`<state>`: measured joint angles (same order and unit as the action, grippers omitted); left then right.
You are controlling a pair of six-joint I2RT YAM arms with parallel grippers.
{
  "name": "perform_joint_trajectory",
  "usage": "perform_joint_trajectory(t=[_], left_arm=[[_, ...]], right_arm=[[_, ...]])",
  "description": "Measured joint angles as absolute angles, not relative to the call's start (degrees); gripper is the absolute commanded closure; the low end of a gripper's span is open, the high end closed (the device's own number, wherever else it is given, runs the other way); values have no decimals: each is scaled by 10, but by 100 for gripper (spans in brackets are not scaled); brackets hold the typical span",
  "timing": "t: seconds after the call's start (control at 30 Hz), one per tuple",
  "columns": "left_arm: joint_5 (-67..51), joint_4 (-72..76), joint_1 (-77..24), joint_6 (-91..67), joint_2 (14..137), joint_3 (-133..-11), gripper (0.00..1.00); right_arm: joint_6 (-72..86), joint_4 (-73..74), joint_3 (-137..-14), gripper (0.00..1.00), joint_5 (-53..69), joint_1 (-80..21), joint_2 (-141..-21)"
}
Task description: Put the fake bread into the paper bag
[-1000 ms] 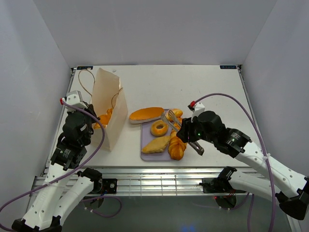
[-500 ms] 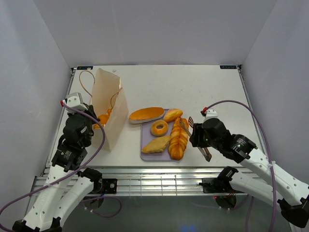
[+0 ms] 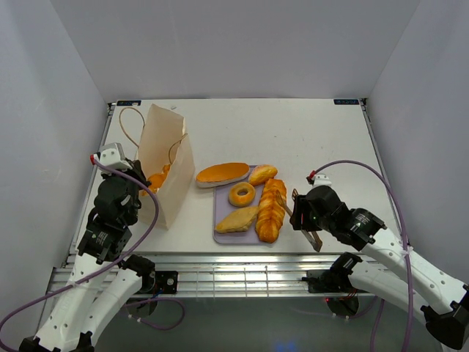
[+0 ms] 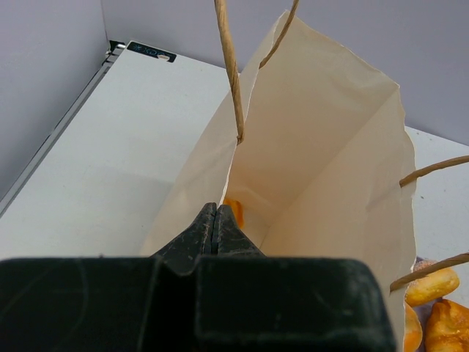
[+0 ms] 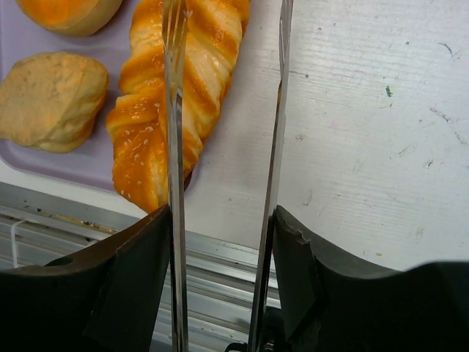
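Note:
The paper bag point(image 3: 172, 172) stands open at the left, with an orange bread piece point(image 3: 156, 180) inside. My left gripper point(image 3: 139, 189) is shut on the bag's near rim; in the left wrist view its jaws point(image 4: 215, 220) pinch the paper edge, with the bag point(image 4: 330, 169) and the piece inside point(image 4: 235, 213) beyond. On the lavender tray point(image 3: 222, 236) lie a braided loaf point(image 3: 270, 209), ring point(image 3: 241, 194), turnover point(image 3: 237, 219) and round bun point(image 3: 262, 174). A long flat loaf point(image 3: 222, 174) lies at its far edge. My right gripper point(image 3: 300, 214), part open, holds silver tongs point(image 3: 292, 205), right of the braided loaf point(image 5: 176, 95).
In the right wrist view the tong arms point(image 5: 174, 147) stand spread, the left one over the braided loaf's edge, the right over bare table. The turnover point(image 5: 55, 99) and the tray point(image 5: 29, 169) lie left. The table's near metal rail point(image 5: 212, 253) is just below.
My right arm has drawn back to the right and nearer, taking the empty tongs from over the tray's buns to beside the braided loaf. The left gripper stays on the bag.

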<state>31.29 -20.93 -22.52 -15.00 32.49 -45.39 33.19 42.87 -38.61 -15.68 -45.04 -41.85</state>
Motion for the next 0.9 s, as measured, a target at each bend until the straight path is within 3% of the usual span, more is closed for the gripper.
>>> perform_joint_trajectory(t=[0.57,0.7,0.9], left_arm=[[310,-204,-225,-144,320,-446,100],[309,-204,-225,-144,319,-446,100],[309,-204,-225,-144,317,-446,100]], right_arm=[[344,393,-357,39,-128,-450,-420],[346,380,-350,46,-119,-450,-420],[348,371,-347,65,-108,-450,-429]])
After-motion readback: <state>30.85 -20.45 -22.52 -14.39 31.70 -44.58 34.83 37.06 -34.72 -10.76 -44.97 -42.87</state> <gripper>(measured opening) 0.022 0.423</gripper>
